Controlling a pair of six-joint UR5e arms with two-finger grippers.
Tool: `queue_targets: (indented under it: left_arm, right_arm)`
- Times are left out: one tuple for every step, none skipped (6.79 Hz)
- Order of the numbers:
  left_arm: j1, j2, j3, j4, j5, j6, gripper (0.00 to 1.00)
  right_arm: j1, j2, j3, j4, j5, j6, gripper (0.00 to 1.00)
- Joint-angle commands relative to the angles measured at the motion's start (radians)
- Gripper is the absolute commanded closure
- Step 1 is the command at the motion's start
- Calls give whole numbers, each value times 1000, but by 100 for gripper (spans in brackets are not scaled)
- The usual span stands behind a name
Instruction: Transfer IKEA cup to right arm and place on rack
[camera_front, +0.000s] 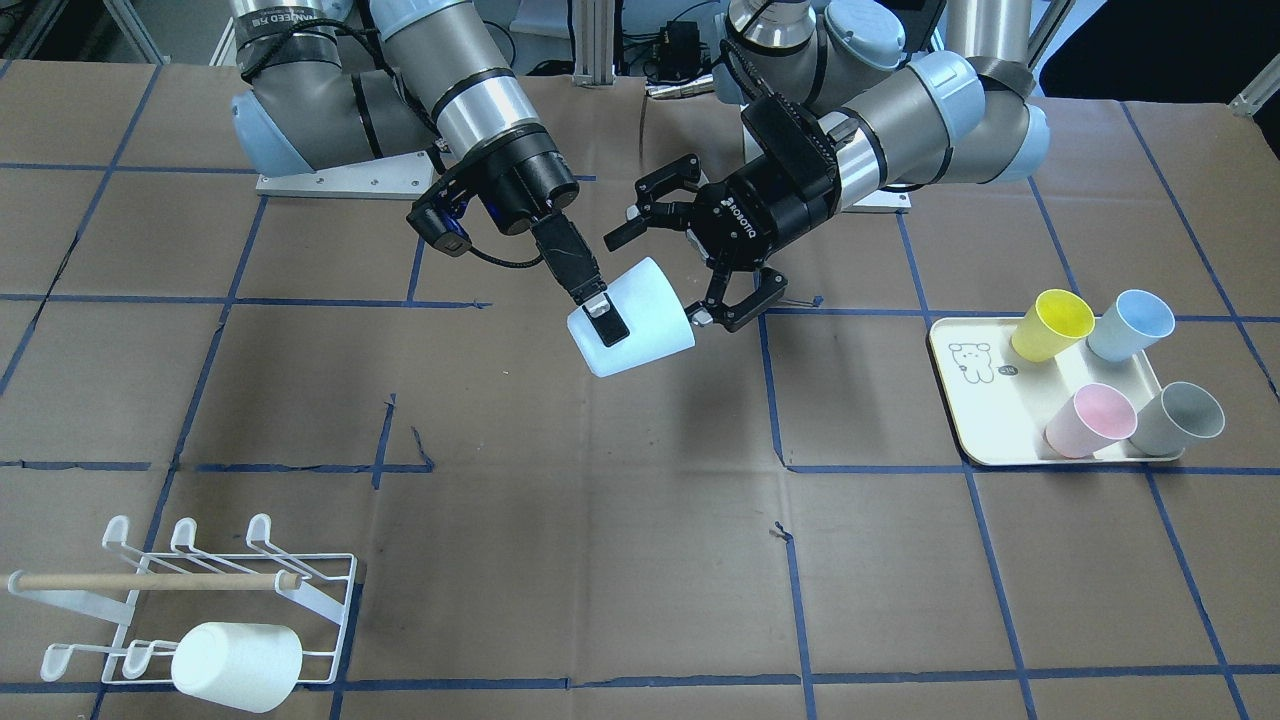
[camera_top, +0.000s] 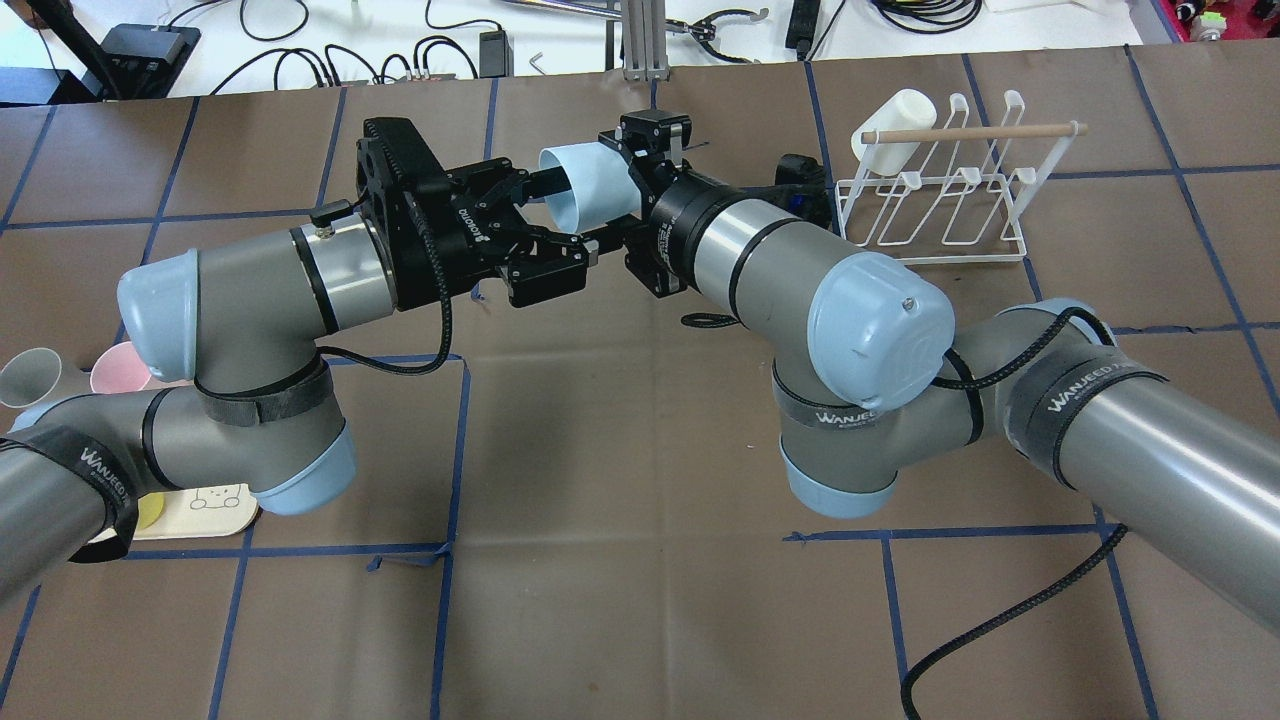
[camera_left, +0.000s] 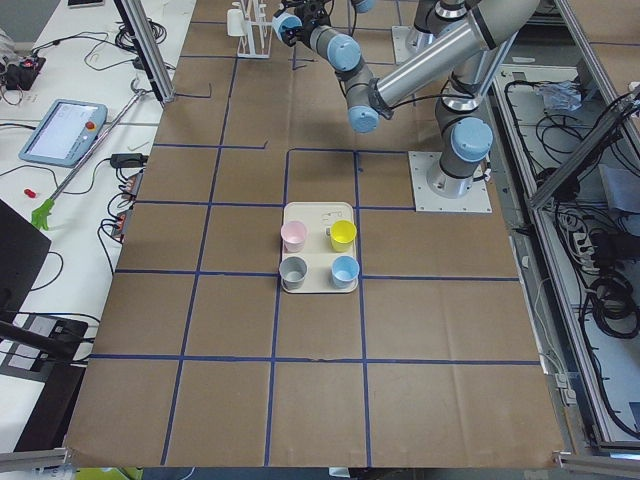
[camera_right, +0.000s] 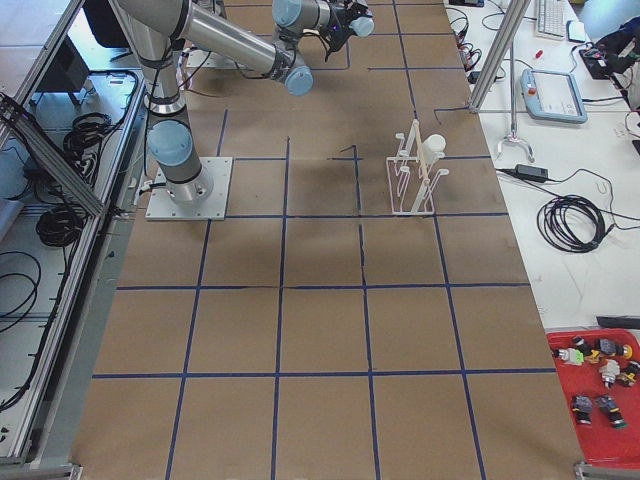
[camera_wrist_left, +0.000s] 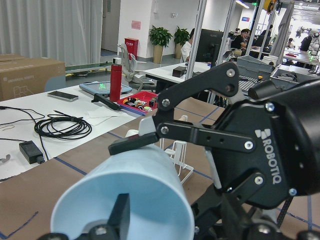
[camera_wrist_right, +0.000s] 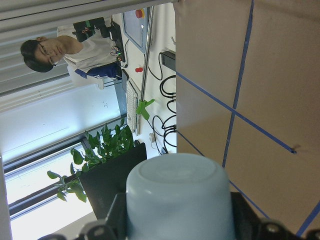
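The cup (camera_front: 650, 330) is gripped above the desk (camera_front: 600, 500) by the right hand (camera_front: 605, 320); the left hand (camera_front: 665, 278) is spread at its 2 o'clock. Its mouth, hidden from the front, is shown overhead.

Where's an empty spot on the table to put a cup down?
The wide brown middle, between the rack and the tray, is bare. The tray is crowded with four cups, and a white cup sits on the rack.
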Motion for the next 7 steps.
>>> queue_targets:
  left_arm:
    - [92,12,-3,0,-18,-4,1]
    - [164,13,-4,-2,-99,-1,1]
    - [224,12,-5,-2,-112,0,1]
    - [266,7,-5,-3,-112,0,1]
    - [321,3,-3,-9,-109,0,1]
    - [370,-5,5,-24,-94,1,1]
    - [377,-14,17,-90,13,3,1]
  right_arm:
    - [-17,21,-59,5,9,-7,65]
    - [-20,59,-85,0,9,-26,74]
    - [-46,75,-92,-2,7,-100,79]
    - [-98,73,-104,0,9,-166,81]
    - [-150,73,-119,1,9,-256,82]
    - [-205,75,-123,-9,9,-400,84]
    - [-277,75,-123,-34,10,-563,84]
